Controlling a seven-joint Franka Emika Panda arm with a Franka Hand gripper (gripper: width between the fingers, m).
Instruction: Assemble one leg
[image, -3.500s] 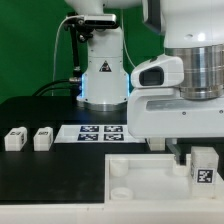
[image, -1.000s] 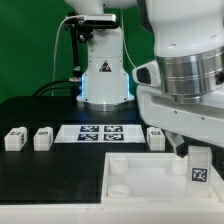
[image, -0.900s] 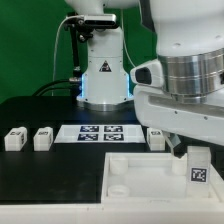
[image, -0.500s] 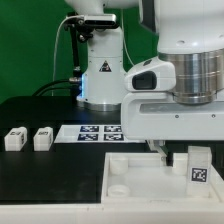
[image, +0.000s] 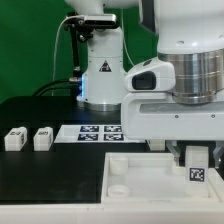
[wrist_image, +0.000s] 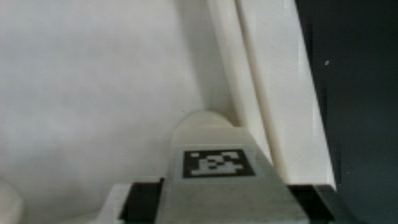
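One leg (image: 198, 172), a squat white block with a square marker on its face, stands upright in the right corner of the large white tray-like piece (image: 140, 165). My gripper (image: 197, 160) straddles it, shut on the leg. In the wrist view the leg (wrist_image: 217, 150) sits between my dark fingers (wrist_image: 150, 202), next to the tray piece's raised rim (wrist_image: 267, 80). Two more legs (image: 14, 139) (image: 42, 138) lie on the black table at the exterior view's left.
The marker board (image: 98, 132) lies on the table behind the tray piece. A round socket (image: 118, 186) shows in the tray piece's near-left corner. The robot base (image: 100, 70) stands at the back. My arm's body hides the area to the exterior view's right.
My wrist has turned and the gripper has come down and across onto the leg on the tray piece, closing round it. A leg seen by the marker board a second ago is now partly hidden behind my arm.
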